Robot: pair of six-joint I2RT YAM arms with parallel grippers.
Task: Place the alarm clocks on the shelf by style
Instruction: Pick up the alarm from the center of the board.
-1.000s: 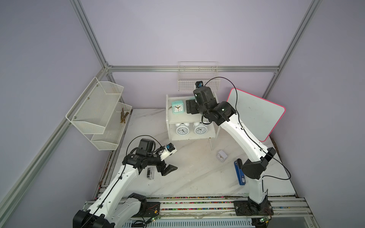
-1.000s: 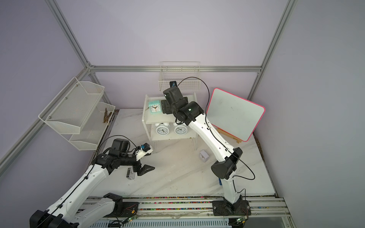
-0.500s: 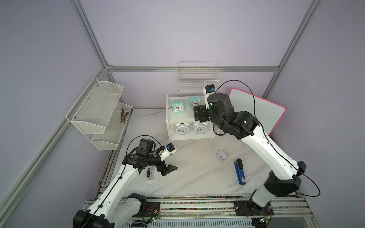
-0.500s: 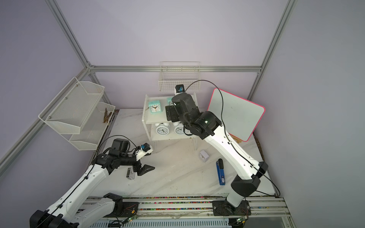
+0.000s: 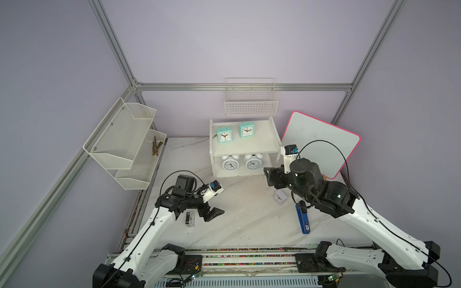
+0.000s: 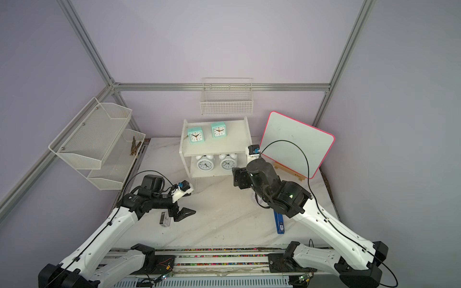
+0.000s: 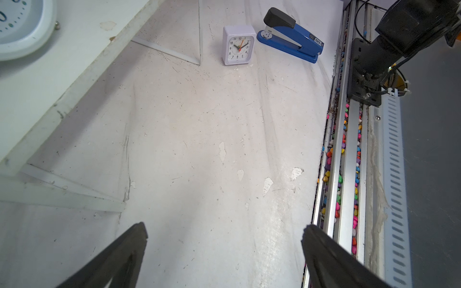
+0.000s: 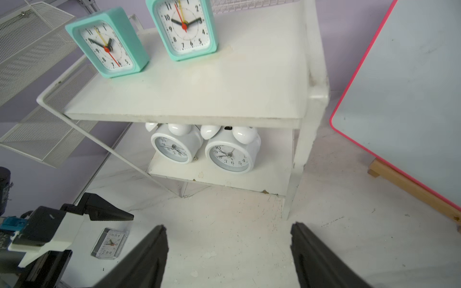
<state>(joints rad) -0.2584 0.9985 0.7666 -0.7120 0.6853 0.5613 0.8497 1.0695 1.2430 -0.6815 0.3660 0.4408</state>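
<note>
Lower left, the left arm reaches low over the table, its left gripper (image 7: 224,232) spread wide and empty, the clear clock (image 5: 190,219) lying just beside it. Centre right, the bent right arm faces the shelf (image 5: 264,144), right gripper (image 8: 228,232) parted, holding nothing, the lilac-white clock (image 5: 280,198) nearby. Behind, two mint clocks (image 5: 225,136) stand on the top tier and two twin-bell clocks (image 5: 230,163) below.

The square clocks (image 5: 225,136) are mint green, the twin-bell clocks (image 5: 230,164) and shelf (image 5: 264,143) white, the lone clock (image 7: 239,46) pale lilac — stapler (image 7: 294,37) blue with black top, tabletop (image 5: 239,224) white, grey-veined, whiteboard (image 5: 314,127) pink-edged.
</note>
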